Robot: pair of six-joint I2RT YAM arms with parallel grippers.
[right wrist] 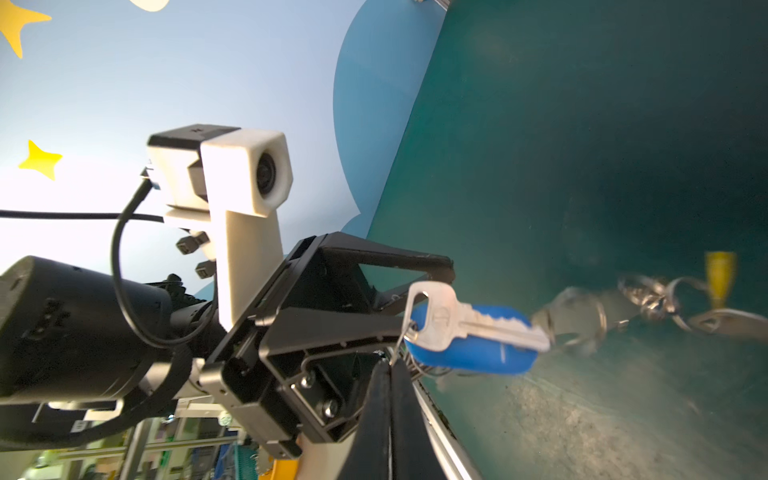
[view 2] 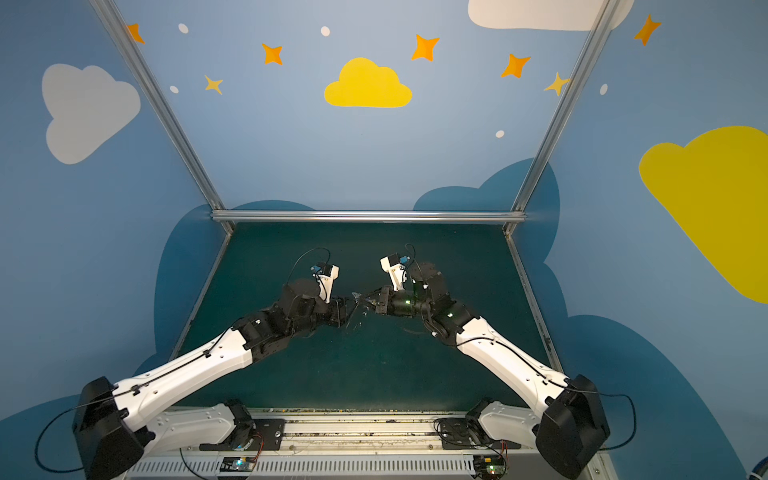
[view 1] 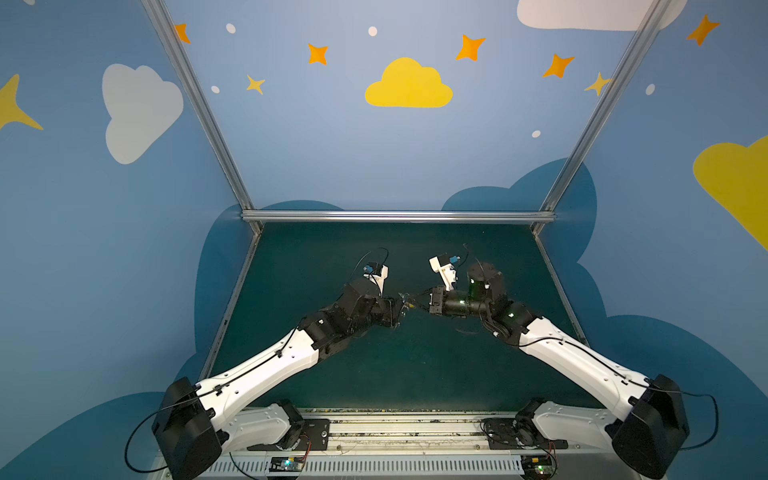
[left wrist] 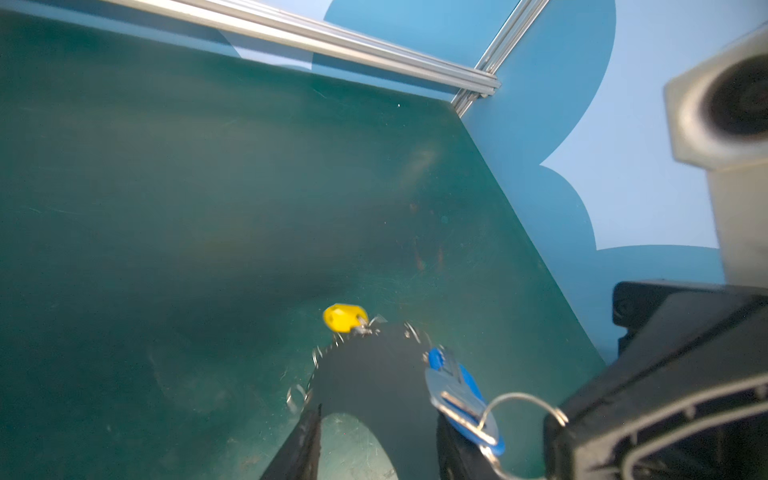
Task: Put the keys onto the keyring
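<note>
The keyring [left wrist: 374,374], a flat dark plate with an oval hole and small wire rings on its edge, is raised over the mat. My left gripper [left wrist: 378,415] is shut on it, one finger on each side of the plate. A yellow-tagged key [left wrist: 343,318] hangs from the plate's far edge. The silver key with the blue tag [right wrist: 469,328] lies beside the plate, its tip close to the edge rings [right wrist: 582,316]. My right gripper [right wrist: 390,365] is shut on the wire ring of that blue-tagged key. In both top views the grippers [view 1: 401,305] [view 2: 368,300] meet at mid-table.
Beneath everything lies the dark green mat [view 1: 415,365]. Aluminium rails [view 1: 399,216] and blue walls bound it at the back and sides. The left arm's wrist camera [right wrist: 232,174] sits close above the blue-tagged key.
</note>
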